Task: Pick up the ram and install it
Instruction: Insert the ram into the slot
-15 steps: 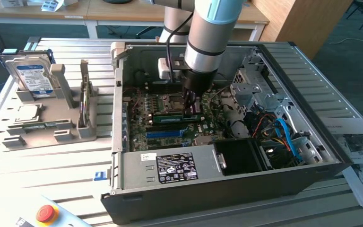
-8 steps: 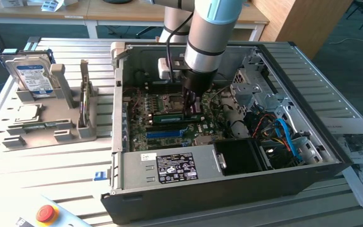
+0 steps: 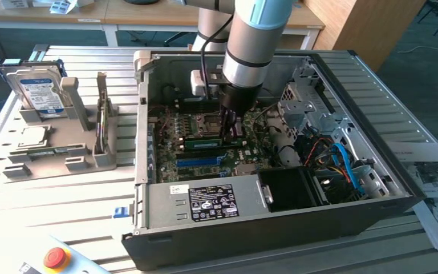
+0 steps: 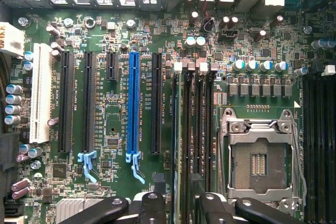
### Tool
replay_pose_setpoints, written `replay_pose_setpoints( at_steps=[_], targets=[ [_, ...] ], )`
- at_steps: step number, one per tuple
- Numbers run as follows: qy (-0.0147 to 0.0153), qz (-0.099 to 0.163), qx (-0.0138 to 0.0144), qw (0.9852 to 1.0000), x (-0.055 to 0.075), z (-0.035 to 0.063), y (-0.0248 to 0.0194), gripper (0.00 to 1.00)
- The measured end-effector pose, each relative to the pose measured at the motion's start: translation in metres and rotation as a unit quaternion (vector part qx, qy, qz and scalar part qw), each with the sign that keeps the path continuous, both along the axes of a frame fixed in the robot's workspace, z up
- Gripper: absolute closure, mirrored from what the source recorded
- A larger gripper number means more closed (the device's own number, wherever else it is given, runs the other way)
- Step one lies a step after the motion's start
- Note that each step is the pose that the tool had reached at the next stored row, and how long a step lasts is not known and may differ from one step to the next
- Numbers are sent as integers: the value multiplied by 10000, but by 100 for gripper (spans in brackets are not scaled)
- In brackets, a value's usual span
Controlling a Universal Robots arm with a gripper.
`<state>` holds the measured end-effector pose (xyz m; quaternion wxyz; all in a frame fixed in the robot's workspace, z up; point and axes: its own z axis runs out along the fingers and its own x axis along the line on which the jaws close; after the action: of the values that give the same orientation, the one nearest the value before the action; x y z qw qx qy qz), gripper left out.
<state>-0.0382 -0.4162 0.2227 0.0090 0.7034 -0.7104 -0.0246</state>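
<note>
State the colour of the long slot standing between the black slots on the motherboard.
Blue. The long blue plastic expansion slot shows best in the wrist view.

The arm [image 3: 253,34] above the claw [image 3: 231,129] is cut off by the picture's edge. Just beside the claw the ram [image 3: 203,143] shows as a thin green strip, its chips too small to tell; whether it sits fully home cannot be told. The lettering [image 4: 142,113] near the claw is too small to read.
</note>
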Motion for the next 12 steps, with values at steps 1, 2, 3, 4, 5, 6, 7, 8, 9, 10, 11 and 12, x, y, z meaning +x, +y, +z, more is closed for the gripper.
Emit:
replay_pose_setpoints(
  at_steps=[1, 2, 3, 4, 5, 6, 7, 8, 9, 10, 11, 12],
  targets=[
    [0, 0, 0, 10000, 0, 0, 0, 69],
    [0, 0, 0, 10000, 0, 2, 0, 69],
    [0, 0, 0, 10000, 0, 5, 0, 69],
    [0, 0, -1, 10000, 0, 13, 0, 69],
    [0, 0, 0, 10000, 0, 26, 0, 69],
    [0, 0, 0, 10000, 0, 41, 0, 69],
    [0, 0, 0, 10000, 0, 57, 0, 69],
    [0, 0, 1, 10000, 0, 74, 0, 69],
    [0, 0, 0, 10000, 0, 95, 0, 69],
    [0, 0, 0, 10000, 0, 116, 0, 69],
    [0, 0, 1, 10000, 0, 141, 0, 69],
    [0, 0, 1, 10000, 0, 164, 0, 69]
  ],
)
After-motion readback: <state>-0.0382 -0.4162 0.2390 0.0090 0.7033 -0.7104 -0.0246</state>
